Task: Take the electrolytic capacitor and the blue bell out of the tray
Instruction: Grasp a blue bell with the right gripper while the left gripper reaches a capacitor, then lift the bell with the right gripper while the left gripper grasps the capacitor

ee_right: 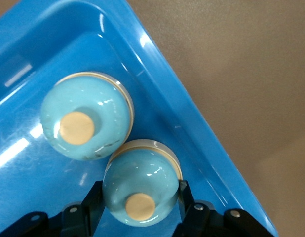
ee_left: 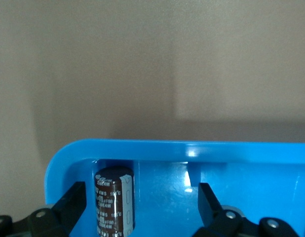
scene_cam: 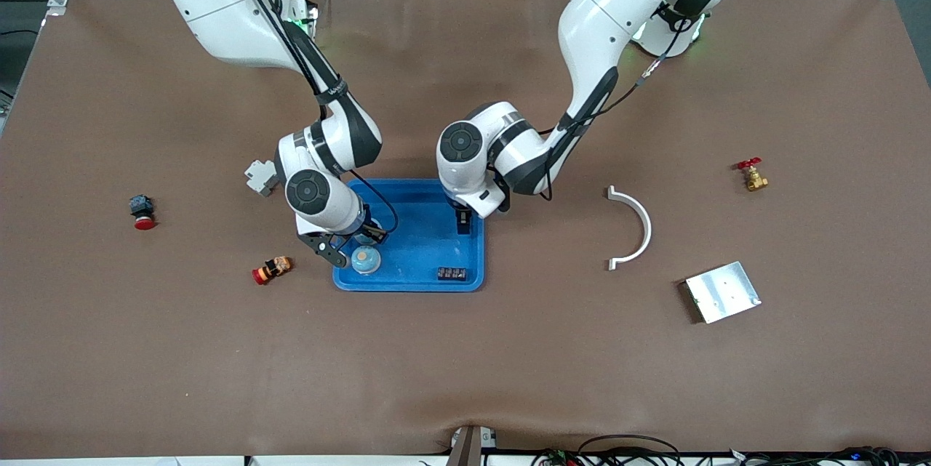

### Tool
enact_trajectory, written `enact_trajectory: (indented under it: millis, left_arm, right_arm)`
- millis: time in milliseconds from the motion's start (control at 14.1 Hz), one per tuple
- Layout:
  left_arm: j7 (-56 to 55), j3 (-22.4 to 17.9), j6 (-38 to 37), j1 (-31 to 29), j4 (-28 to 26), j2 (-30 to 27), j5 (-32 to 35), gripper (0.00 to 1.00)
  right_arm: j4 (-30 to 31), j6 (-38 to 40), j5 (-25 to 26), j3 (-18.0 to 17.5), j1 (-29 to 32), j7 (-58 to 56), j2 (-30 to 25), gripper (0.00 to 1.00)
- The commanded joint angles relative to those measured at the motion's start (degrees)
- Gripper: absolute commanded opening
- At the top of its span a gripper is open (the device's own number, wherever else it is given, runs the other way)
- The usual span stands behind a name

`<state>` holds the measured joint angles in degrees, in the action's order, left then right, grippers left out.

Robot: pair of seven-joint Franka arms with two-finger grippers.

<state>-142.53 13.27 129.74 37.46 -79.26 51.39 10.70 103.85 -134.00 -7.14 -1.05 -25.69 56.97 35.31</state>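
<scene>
Black terminal block [scene_cam: 452, 274] lies in tray [scene_cam: 422, 280]; right jaws closing on blue bell [ee_right: 138, 190]

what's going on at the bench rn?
Both arms are working in the blue tray. The right gripper is closing on one of two blue bells; the other bell sits beside it. The left gripper is open around the capacitor, not yet gripping it.
</scene>
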Motion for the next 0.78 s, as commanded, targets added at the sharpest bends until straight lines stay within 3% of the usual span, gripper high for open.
enact_trajectory:
  millis: [0,213,498,711]
  left_arm:
    - [-1.3,-1.0,0.3,1.4,1.3,0.6,1.2,1.0]
    - [-2.2,-1.3,0.3,1.5,1.4,0.4,1.0,1.0]
    - [-0.4,-1.3,0.4,2.4,1.1,0.5,3.3,1.0]
    - [-0.4,-1.3,0.4,2.2,1.1,0.6,3.4,1.0]
  right_arm:
    - [-2.3,1.8,-0.4,-0.7,0.2,0.0,-0.1,0.4]
    - [-3.0,2.6,-0.4,-0.7,0.2,-0.1,-0.1,0.3]
    - [-3.1,3.2,-0.2,-0.7,0.2,-0.3,-0.4,0.0]
    - [-5.8,7.4,-0.1,-0.5,0.7,-1.8,-1.6,0.0]
